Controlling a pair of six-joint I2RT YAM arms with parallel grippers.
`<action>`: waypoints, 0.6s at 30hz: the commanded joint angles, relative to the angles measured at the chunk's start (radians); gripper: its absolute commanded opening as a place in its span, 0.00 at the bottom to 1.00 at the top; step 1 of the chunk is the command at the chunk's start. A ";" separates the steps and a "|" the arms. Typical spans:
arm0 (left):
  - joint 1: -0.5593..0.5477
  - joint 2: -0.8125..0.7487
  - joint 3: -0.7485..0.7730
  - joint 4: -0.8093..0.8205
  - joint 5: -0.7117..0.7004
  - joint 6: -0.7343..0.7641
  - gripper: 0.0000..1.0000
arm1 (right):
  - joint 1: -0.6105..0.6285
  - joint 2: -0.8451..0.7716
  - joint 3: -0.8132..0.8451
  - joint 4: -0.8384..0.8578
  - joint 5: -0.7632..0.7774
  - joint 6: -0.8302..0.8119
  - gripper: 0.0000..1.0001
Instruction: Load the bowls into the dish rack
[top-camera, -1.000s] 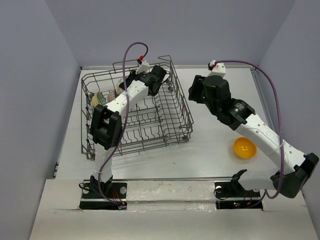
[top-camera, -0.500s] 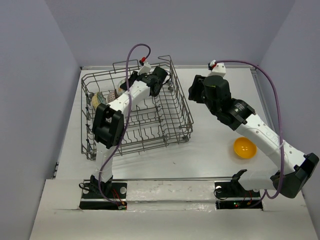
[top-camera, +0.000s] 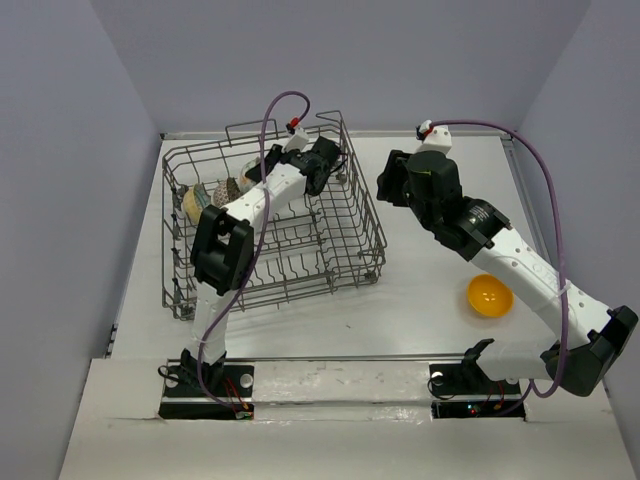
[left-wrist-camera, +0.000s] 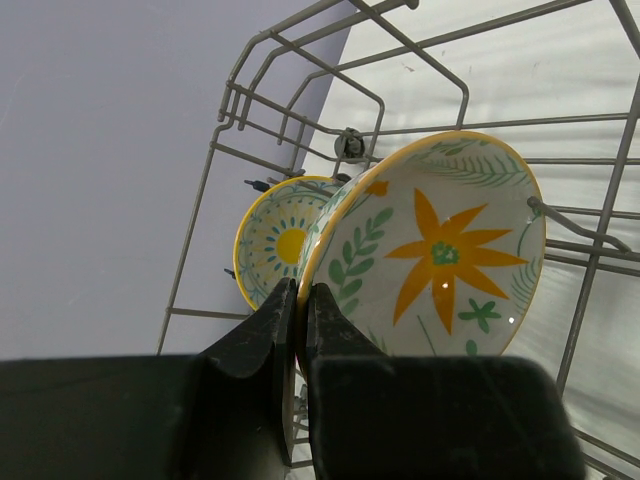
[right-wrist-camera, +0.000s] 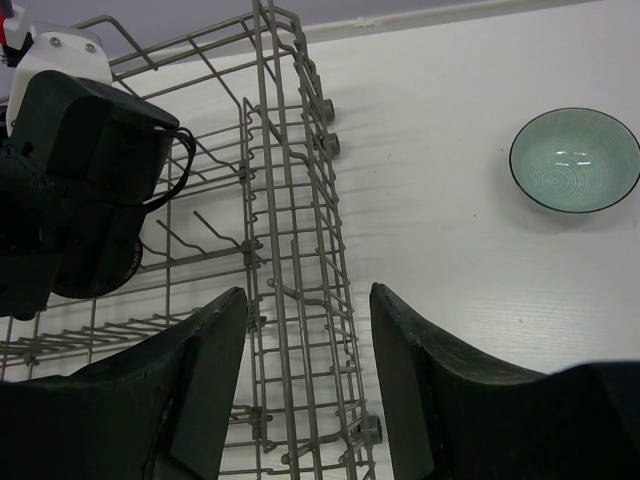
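Note:
In the left wrist view my left gripper (left-wrist-camera: 299, 292) is shut on the rim of the white bowl with the green-orange leaf pattern (left-wrist-camera: 440, 250), held on edge inside the dish rack (left-wrist-camera: 300, 45). Just behind it stands the white bowl with the yellow floral centre (left-wrist-camera: 275, 245). From above, the left gripper (top-camera: 263, 168) is at the rack's (top-camera: 350, 230) far side, beside a brown-speckled bowl (top-camera: 225, 190) and a pale bowl (top-camera: 193, 203). My right gripper (right-wrist-camera: 305, 295) is open and empty over the rack's right wall (right-wrist-camera: 290, 200). A teal bowl (right-wrist-camera: 574, 160) and an orange bowl (top-camera: 490, 295) lie on the table.
The rack sits skewed on the white table (top-camera: 420, 300), with upright tines and raised wire sides. Grey walls close in at the left, back and right. The right arm (top-camera: 480, 230) stretches diagonally over the table, right of the rack.
My left gripper has moved down slightly at the rack's far side with the leaf-pattern bowl still in it. The right arm has not moved.

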 joint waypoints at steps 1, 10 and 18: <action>0.005 0.021 0.047 0.020 -0.050 -0.007 0.00 | 0.006 -0.023 -0.007 0.058 0.018 -0.001 0.58; -0.011 0.057 0.060 0.014 -0.057 -0.002 0.01 | 0.006 -0.028 -0.015 0.058 0.021 -0.001 0.58; -0.021 0.083 0.067 0.025 -0.054 0.009 0.20 | 0.006 -0.031 -0.017 0.056 0.026 -0.004 0.58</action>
